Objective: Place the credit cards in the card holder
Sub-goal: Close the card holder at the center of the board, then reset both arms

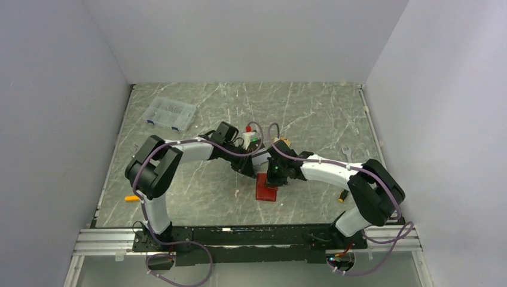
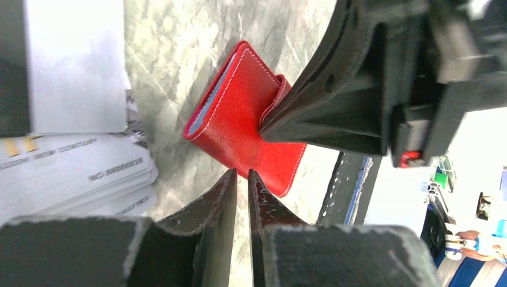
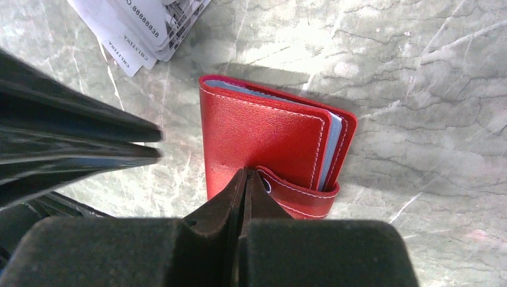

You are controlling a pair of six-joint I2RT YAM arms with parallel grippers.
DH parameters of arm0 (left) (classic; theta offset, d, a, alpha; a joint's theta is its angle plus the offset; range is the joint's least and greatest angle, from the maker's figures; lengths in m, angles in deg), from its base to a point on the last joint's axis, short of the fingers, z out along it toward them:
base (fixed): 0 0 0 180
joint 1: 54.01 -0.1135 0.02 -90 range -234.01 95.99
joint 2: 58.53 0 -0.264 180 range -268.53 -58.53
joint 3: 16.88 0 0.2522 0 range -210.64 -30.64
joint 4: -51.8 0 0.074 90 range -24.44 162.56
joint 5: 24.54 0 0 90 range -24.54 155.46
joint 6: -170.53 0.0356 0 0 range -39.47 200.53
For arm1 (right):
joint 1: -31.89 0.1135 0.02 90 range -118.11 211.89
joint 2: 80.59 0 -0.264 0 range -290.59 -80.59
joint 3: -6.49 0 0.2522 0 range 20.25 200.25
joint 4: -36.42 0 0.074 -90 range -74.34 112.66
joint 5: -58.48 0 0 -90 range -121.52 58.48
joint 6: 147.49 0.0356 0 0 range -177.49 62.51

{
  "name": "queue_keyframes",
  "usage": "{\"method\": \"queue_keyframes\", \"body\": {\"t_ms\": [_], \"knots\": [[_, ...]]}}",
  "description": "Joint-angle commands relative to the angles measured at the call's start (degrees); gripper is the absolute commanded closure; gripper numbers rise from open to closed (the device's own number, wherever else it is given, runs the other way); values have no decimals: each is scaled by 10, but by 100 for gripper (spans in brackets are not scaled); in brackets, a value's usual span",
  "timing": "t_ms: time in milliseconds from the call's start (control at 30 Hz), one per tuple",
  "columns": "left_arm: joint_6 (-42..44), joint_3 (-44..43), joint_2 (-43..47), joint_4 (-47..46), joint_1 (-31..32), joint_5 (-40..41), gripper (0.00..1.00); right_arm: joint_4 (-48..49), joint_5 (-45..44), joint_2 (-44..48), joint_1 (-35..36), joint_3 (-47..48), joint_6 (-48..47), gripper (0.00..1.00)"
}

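Note:
The red leather card holder (image 1: 266,188) lies folded shut on the marble table, its strap wrapped round one edge (image 3: 299,197). My right gripper (image 3: 247,172) is shut, its tips pressed on the cover right beside the strap's end. My left gripper (image 2: 240,173) hovers by the holder's (image 2: 239,119) back left corner, jaws a narrow slit apart with bare table between them. A fanned pile of grey-white credit cards (image 2: 78,173) rests on the table just beside the holder, also showing in the right wrist view (image 3: 143,24).
A clear compartment box (image 1: 171,113) sits at the back left. A small wrench (image 1: 347,153) lies at the right, a yellow-black item (image 1: 343,195) near the right arm, an orange piece (image 1: 131,198) at the left edge. Small objects (image 1: 249,128) lie behind the grippers.

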Motion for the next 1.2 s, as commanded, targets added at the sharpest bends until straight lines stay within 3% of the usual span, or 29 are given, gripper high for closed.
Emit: {"method": "queue_keyframes", "body": {"t_ms": [0,167,533,567,600,633,700,733,767,967,1067,1167], "knots": [[49,-44,59,66,-27,-41,81,-51,-50,-17,7,-56,8,100],[128,-95,78,173,-50,-76,79,-28,-32,9,6,-60,5,100],[303,-208,134,441,-199,-114,67,17,3,115,-10,-52,-11,47],[307,-214,144,452,-211,-107,62,16,5,125,-13,-46,-15,41],[311,-218,154,460,-225,-101,41,14,7,133,-17,-39,-21,36],[314,-223,165,470,-234,-95,28,12,9,140,-19,-28,-27,30],[318,-231,187,484,-247,-77,21,12,19,149,-26,-3,-44,14],[317,-234,200,487,-253,-65,5,12,28,151,-28,18,-53,5],[315,-235,211,487,-258,-55,1,13,35,152,-32,30,-62,1],[319,-254,277,496,-318,-6,1,-15,58,151,-77,143,-130,0],[320,-240,305,465,-353,47,1,-27,22,155,-166,166,-158,0],[296,-175,337,370,-406,81,1,-9,-87,159,-265,144,-155,0]]}}
